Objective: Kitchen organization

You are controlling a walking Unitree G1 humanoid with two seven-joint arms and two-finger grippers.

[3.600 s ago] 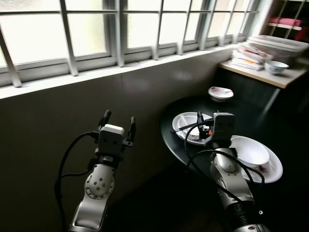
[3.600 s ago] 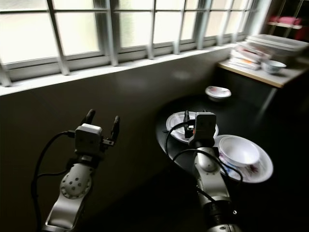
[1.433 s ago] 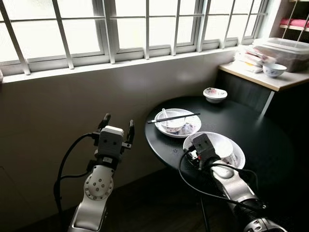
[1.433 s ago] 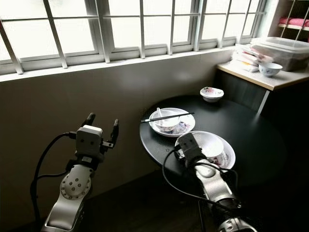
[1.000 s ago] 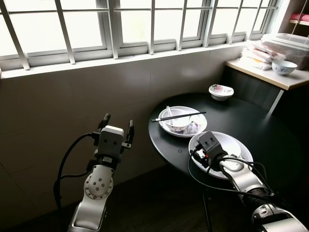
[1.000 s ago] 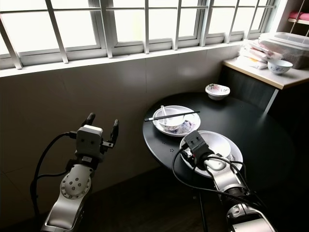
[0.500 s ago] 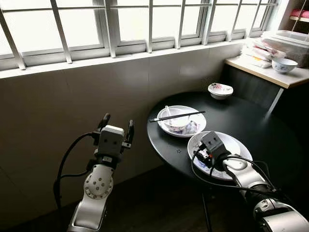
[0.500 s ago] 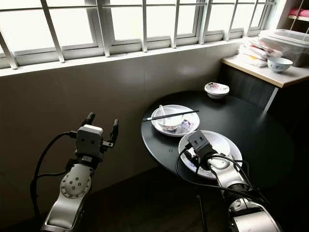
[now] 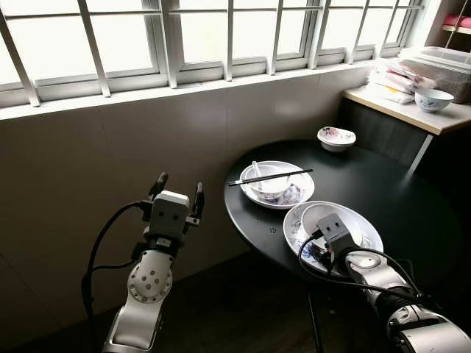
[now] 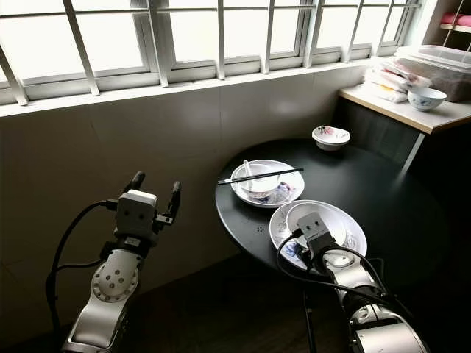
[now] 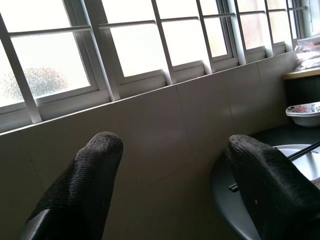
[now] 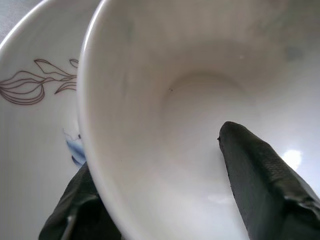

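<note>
A white bowl point(image 9: 318, 213) sits in a white patterned plate point(image 9: 369, 229) at the near edge of the round black table point(image 9: 412, 193). My right gripper point(image 12: 156, 149) is down at this bowl and open. One black finger point(image 12: 255, 170) is inside the bowl point(image 12: 190, 100) and the other is outside its wall, so the rim lies between them. My left gripper point(image 9: 177, 193) is open and holds nothing, raised in front of the tiled wall left of the table. Its two fingertips point(image 11: 95, 165) stand wide apart.
Farther back on the table, a second plate point(image 9: 302, 193) holds a small bowl, a spoon and black chopsticks point(image 9: 269, 177). A small floral bowl point(image 9: 336, 137) sits at the table's far edge. A counter point(image 9: 412, 114) at the right carries a bowl point(image 9: 433, 99) and stacked containers.
My right gripper has come down from above the table onto the near plate's bowl and now straddles its rim. The left arm has shifted a little.
</note>
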